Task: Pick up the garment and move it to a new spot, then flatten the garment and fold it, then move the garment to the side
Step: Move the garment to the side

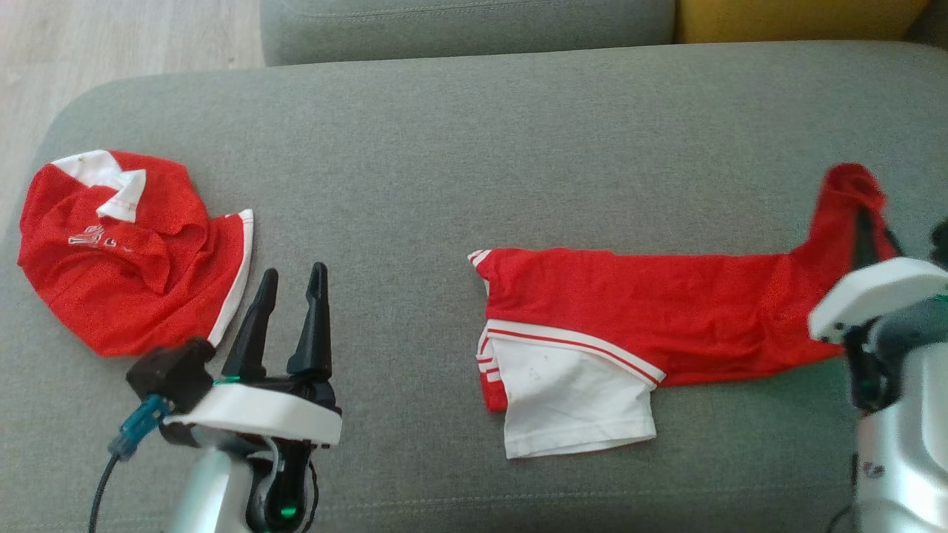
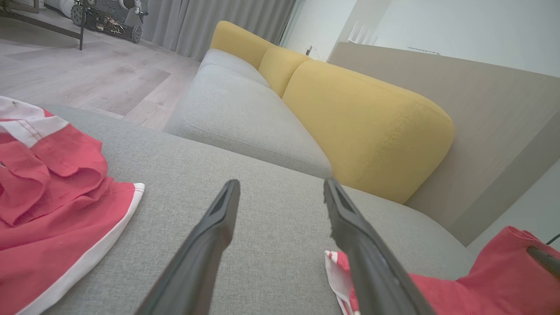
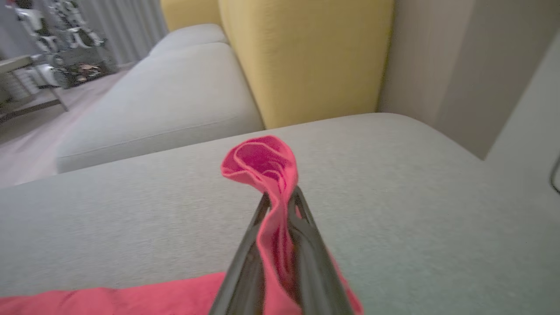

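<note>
Grey sofa cushion (image 1: 415, 148) — seemingly folding red garment (image 1: 652, 311).
Pinching its raised end with right gripper (image 3: 280, 197), jaws clamped — holding left gripper (image 1: 293, 271) idle, jaws wide.

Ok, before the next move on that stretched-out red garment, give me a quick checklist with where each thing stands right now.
1. Grip: right hand shut on the red end of the stretched garment: ok.
2. Free hand: left hand open and empty: ok.
3. Flatness: not ok. The gripped end stands up bunched, and white fabric overlaps the red at the near edge.
4. Separation: crumpled garment lies apart from the stretched garment, with bare cushion between them: ok.
5. Number of layers pinched by the right hand: cannot tell.
</note>
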Robot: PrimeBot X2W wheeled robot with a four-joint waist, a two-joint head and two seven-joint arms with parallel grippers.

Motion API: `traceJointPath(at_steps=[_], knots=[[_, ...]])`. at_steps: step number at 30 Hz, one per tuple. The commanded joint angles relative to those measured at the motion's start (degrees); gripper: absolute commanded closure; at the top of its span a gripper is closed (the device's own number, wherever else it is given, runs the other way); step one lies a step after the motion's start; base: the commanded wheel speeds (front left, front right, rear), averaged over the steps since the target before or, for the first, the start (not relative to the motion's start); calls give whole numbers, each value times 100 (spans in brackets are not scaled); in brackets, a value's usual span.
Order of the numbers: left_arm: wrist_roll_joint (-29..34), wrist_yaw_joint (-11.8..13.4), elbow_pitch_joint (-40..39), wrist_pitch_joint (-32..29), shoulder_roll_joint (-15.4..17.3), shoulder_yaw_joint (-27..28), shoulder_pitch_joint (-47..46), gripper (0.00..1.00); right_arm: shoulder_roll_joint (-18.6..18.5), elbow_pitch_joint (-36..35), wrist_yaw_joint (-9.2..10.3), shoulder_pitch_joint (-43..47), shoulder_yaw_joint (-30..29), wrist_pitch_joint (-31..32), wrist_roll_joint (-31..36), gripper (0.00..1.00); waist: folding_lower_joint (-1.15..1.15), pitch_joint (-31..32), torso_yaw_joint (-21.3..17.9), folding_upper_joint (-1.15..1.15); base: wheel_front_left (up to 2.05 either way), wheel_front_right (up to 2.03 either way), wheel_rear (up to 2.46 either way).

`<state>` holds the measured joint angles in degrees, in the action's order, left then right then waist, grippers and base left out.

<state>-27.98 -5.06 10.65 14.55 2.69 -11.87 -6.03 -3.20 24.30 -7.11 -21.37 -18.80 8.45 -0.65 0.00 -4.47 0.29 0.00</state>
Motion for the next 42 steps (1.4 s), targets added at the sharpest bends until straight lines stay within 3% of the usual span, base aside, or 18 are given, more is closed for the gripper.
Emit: traceJointPath(at_steps=[1,4,16,22,31,32,33,37,42], knots=[[-34,9,-177,45,19,231,-157,0,24,-368,-37,-72,426,118,-277,100,0,2,-29,0,0,0,0],[-20,4,-184,45,19,274,-158,0,29,-669,-37,59,1078,299,-1025,100,0,-3,-60,0,0,0,0],[-60,-11,-140,45,19,199,-235,0,32,-1576,-37,559,3361,271,-2743,100,0,-129,-4,0,0,0,0],[-117,-3,-120,45,19,153,-269,0,32,-1287,-37,595,4049,-190,-3258,100,0,-198,143,0,0,0,0],[-164,13,-95,45,19,127,-293,0,32,-536,-37,391,4551,-744,-3565,100,0,-295,308,0,0,0,0],[-168,15,-89,45,19,123,-295,0,32,-467,-37,362,4600,-803,-3602,58,0,-304,322,0,0,0,0],[-173,19,-85,45,19,122,-298,0,32,-405,-37,339,4662,-832,-3669,0,0,-317,334,0,0,0,0],[-185,30,-76,45,19,124,-316,0,32,-294,-37,210,4882,-947,-3834,0,0,-357,355,0,0,0,0],[-174,42,-57,45,19,158,-297,0,32,-264,-37,26,4685,-1152,-3853,0,0,-332,297,0,0,0,0]])
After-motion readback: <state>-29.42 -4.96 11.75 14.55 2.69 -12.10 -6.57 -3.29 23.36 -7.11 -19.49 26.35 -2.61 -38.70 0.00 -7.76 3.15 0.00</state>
